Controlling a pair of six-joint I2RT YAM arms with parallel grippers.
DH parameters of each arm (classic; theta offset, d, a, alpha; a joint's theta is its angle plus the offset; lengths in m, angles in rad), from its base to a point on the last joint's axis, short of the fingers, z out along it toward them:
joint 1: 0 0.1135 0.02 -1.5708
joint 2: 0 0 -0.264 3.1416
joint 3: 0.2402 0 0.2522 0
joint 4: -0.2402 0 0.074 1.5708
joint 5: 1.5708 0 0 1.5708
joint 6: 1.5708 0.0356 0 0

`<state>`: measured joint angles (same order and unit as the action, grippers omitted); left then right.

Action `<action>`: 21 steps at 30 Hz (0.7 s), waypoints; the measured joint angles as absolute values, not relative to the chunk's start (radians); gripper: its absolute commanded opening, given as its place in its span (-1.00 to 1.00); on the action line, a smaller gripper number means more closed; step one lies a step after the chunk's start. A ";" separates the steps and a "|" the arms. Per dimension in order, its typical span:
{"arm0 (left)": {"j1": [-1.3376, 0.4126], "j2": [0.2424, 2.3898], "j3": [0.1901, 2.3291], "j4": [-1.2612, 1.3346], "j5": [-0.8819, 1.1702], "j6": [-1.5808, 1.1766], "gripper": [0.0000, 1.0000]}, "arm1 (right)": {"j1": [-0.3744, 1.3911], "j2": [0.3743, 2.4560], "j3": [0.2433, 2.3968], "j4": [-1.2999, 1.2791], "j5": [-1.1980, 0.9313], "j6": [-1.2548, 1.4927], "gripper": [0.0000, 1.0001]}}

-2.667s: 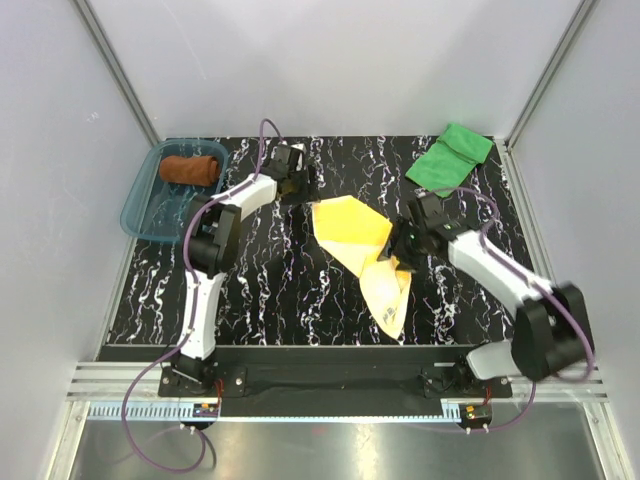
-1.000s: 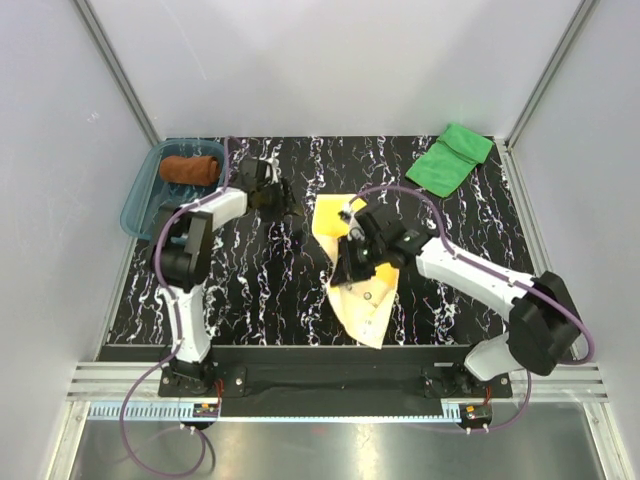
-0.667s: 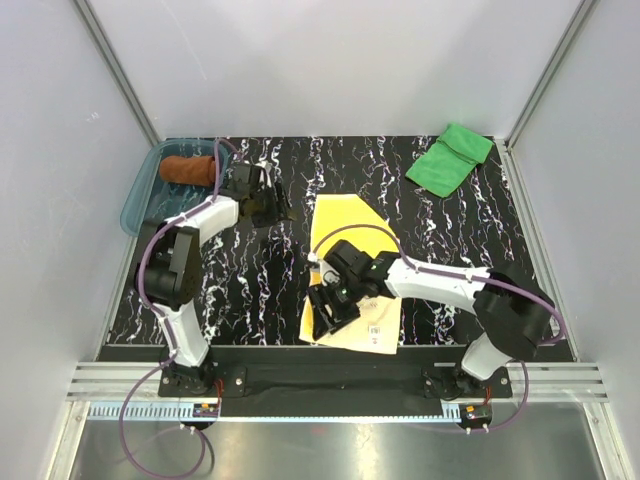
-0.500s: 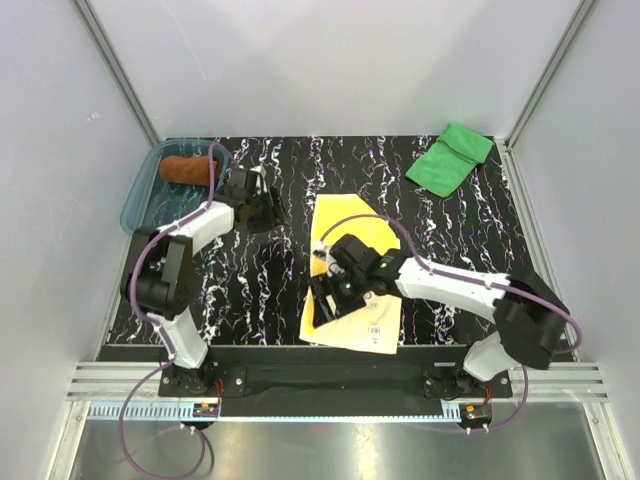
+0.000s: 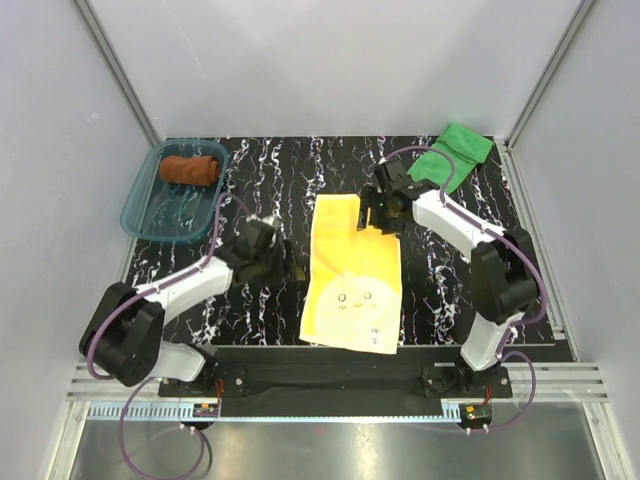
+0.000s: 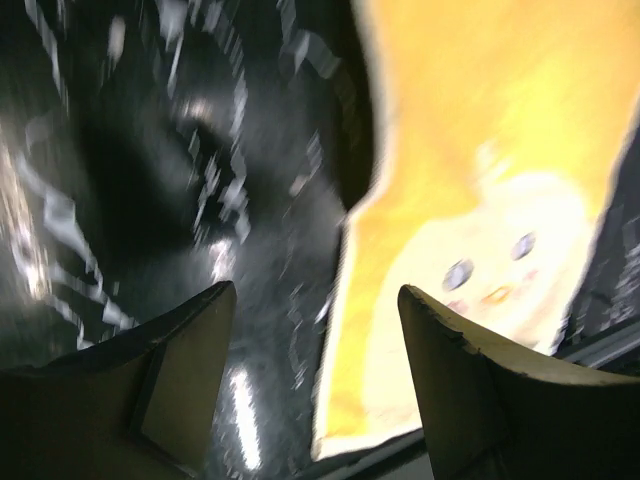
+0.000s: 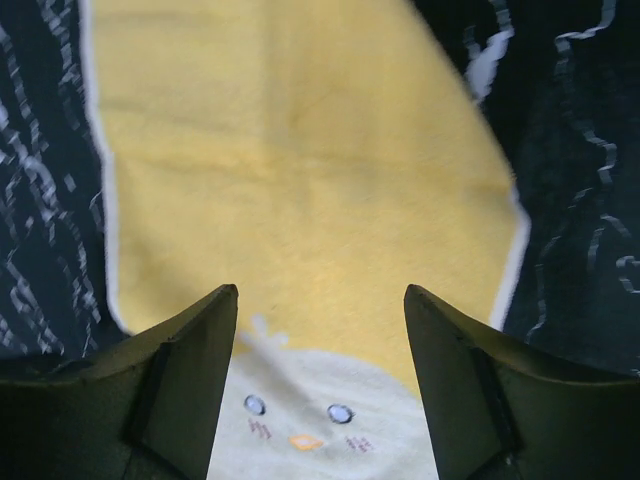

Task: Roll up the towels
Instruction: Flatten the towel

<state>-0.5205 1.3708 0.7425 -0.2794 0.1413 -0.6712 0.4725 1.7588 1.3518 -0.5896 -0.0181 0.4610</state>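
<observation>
The pale yellow towel lies spread flat in the middle of the table, its printed chick face toward the near edge. A rust-brown towel lies rolled inside the teal tray. The green towel lies folded at the far right. My left gripper is low by the yellow towel's left edge, open and holding nothing. In the left wrist view the left gripper straddles the yellow towel's border. My right gripper hovers open over the towel's far end. The right wrist view shows the right gripper above the yellow towel.
The black marbled table is fenced by white walls and a metal rail along the near edge. The tray stands at the far left corner.
My right gripper opened, let go of the yellow towel, now flat, and moved to its far end. My left arm swung from near the tray to the towel's left edge.
</observation>
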 measured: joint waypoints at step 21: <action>-0.765 1.346 0.497 -0.032 0.223 -0.886 -0.23 | 0.195 2.056 1.444 -0.535 -0.268 0.476 0.07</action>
